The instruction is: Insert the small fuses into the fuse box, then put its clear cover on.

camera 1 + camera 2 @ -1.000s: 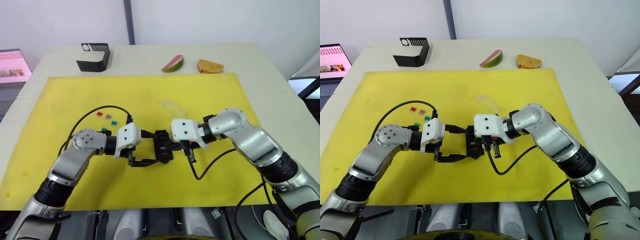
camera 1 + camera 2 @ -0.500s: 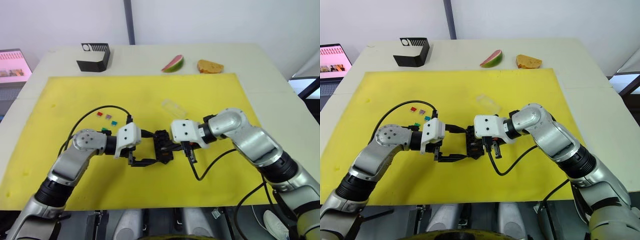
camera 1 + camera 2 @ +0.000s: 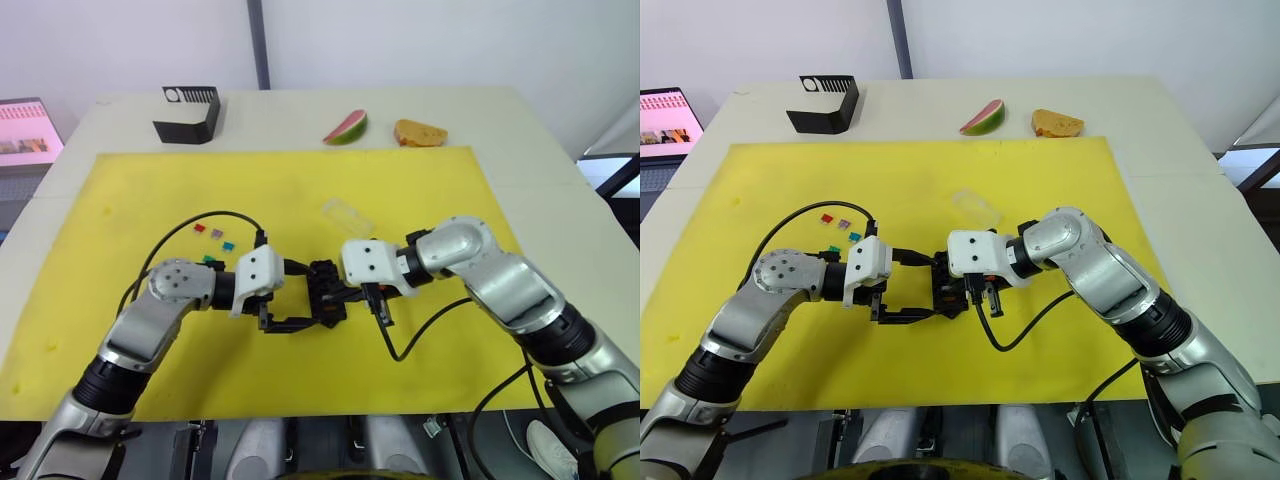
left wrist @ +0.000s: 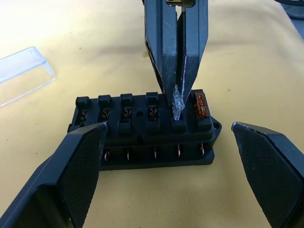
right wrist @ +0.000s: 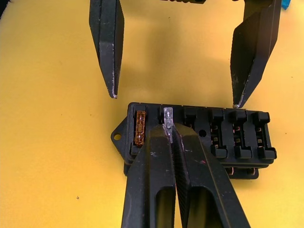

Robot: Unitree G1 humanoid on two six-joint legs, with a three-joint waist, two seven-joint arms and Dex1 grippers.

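The fuse box (image 3: 325, 292) lies on the yellow mat (image 3: 420, 190) at centre front, between the two grippers. The left gripper (image 3: 902, 296) is spread wide, one finger by each end of the box's long side; in the left wrist view neither of its pads (image 4: 78, 168) touches the box. The right gripper (image 4: 176, 92) is pressed together on a grey fuse (image 4: 177, 104), its tips standing over the second slot from one end of the box's row. The wrist views resolve detail the head views cannot: an amber fuse (image 5: 140, 128) is seated in the end slot directly beside the grey one, and the remaining slots in that row show bare metal contacts. Whether the grey fuse is fully seated cannot be determined. The clear cover (image 3: 347, 215) lies flat on the mat behind the box and apart from it; the left wrist view shows its corner. The head views show four loose fuses on the mat to the left of the box: red (image 3: 199, 229), purple (image 3: 216, 233), green (image 3: 228, 245) and teal (image 3: 211, 262), the green one just beside the left wrist.
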